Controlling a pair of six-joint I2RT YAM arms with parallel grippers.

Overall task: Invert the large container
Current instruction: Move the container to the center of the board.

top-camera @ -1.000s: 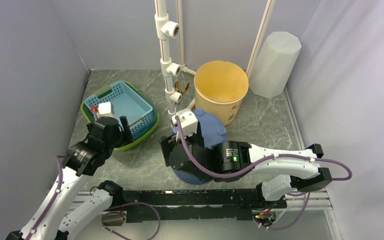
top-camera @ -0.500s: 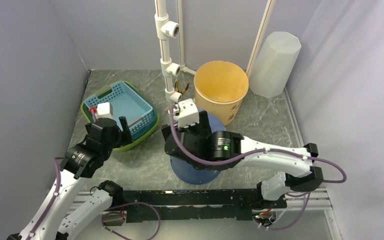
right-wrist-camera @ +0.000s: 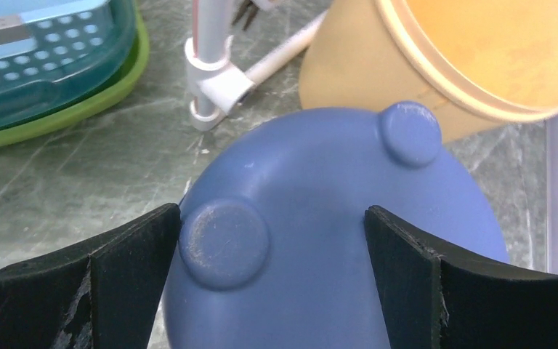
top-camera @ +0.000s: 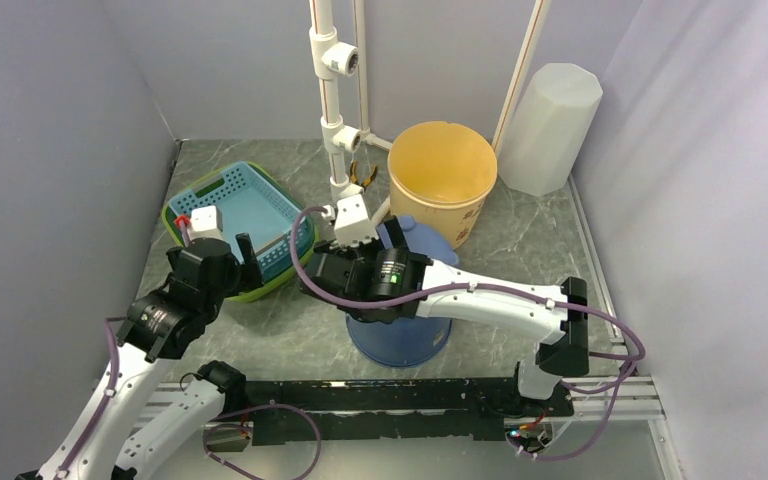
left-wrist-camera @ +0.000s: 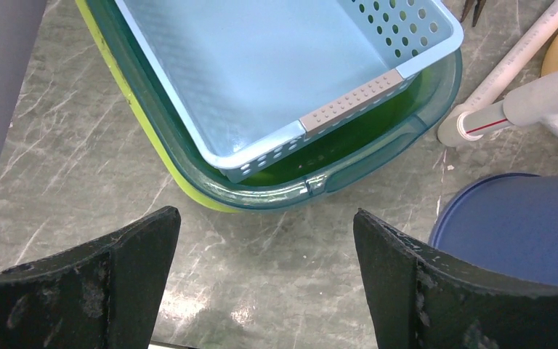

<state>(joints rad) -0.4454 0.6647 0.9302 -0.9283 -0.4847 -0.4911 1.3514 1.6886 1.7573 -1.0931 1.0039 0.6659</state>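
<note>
Since the blue container (top-camera: 400,338) stands mouth-down at lower centre, footed base up, the flip looks done. The right gripper (right-wrist-camera: 272,236) hovers over that base, jaws apart and empty. The left gripper (left-wrist-camera: 265,251), equally spread, faces the baskets (left-wrist-camera: 283,190) at left. Only withdrawal seems left.

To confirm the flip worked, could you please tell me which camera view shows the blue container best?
The right wrist view: the blue container fills much of the frame, base up, with two round feet showing. The top view shows its lower wall beneath the right arm and part of its base above the arm. The left wrist view catches just one edge.
</note>
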